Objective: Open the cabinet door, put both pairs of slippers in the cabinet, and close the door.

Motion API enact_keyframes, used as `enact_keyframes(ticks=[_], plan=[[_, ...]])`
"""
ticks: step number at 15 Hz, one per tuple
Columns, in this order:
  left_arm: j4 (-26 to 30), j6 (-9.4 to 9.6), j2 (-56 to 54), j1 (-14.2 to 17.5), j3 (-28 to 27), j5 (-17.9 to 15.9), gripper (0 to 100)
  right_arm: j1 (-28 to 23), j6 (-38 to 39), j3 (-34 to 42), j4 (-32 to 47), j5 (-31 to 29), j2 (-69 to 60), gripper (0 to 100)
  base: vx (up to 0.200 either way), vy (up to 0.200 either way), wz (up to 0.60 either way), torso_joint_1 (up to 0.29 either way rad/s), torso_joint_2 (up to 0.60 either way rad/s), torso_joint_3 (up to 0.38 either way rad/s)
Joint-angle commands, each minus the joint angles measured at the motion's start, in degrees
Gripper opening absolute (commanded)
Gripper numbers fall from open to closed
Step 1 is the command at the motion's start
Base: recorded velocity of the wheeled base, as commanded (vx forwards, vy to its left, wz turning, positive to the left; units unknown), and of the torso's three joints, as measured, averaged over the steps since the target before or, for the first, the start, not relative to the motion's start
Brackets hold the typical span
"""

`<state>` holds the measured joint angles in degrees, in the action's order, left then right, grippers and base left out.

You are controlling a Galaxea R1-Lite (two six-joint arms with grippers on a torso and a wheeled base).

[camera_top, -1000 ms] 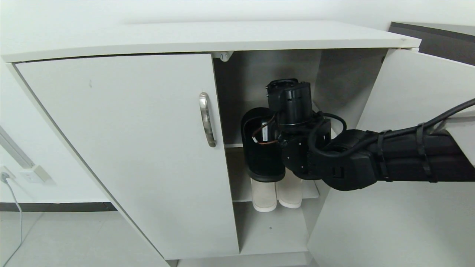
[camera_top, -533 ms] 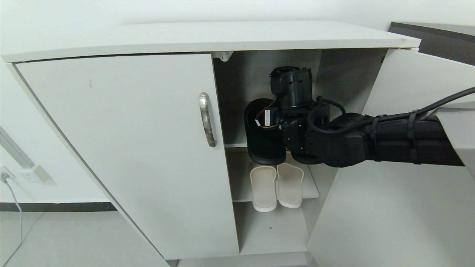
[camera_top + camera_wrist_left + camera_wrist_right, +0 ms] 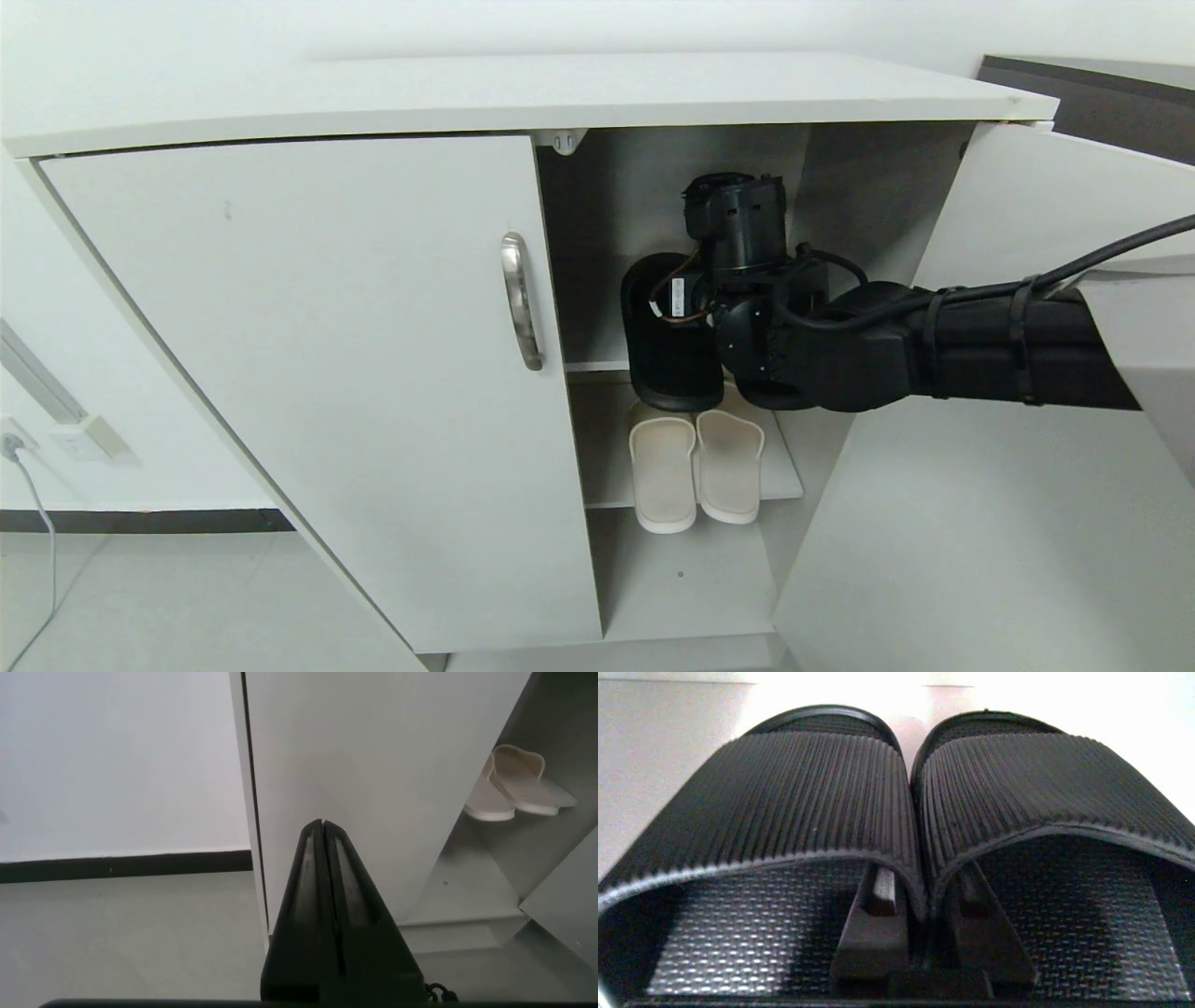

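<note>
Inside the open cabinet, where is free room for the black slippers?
Bare: the upper shelf beside the black slippers held by the right gripper, and the cabinet floor under the lower shelf. Crowded: the lower shelf, where the white slippers take the front.

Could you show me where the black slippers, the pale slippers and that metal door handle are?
Black ribbed rubber slippers (image 3: 667,373): head view, heel end of the visible slipper.
Cream-white flat slippers (image 3: 663,471): head view, footbed of the robot's-left slipper.
Curved silver metal door handle (image 3: 521,299): head view, middle of the bar.
</note>
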<state>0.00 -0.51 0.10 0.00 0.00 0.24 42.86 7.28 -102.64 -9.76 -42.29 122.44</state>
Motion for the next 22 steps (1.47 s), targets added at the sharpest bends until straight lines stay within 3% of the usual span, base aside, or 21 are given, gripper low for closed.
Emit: enact_keyframes(ticks=[1, 13, 14, 22], plan=[[0.0, -0.02, -0.01, 0.0, 0.0, 0.02, 0, 0.03, 0.02, -0.01, 0.01, 0.01, 0.08, 0, 0.0, 0.0, 0.0, 0.0, 0.0, 0.0], [0.0, -0.19, -0.01, 0.0, 0.0, 0.02, 0, 0.03, 0.02, 0.08, 0.01, 0.01, 0.6, 0, 0.0, 0.0, 0.0, 0.0, 0.0, 0.0], [0.0, -0.28, -0.01, 0.0, 0.0, 0.11, 0, 0.03, 0.02, 0.08, 0.01, 0.01, 0.6, 100, 0.0, 0.0, 0.0, 0.0, 0.0, 0.0], [0.0, -0.28, -0.01, 0.0, 0.0, 0.11, 0, 1.08, 0.37, 4.3, -0.08, -0.07, -2.3, 100, 0.0, 0.0, 0.0, 0.0, 0.0, 0.0]])
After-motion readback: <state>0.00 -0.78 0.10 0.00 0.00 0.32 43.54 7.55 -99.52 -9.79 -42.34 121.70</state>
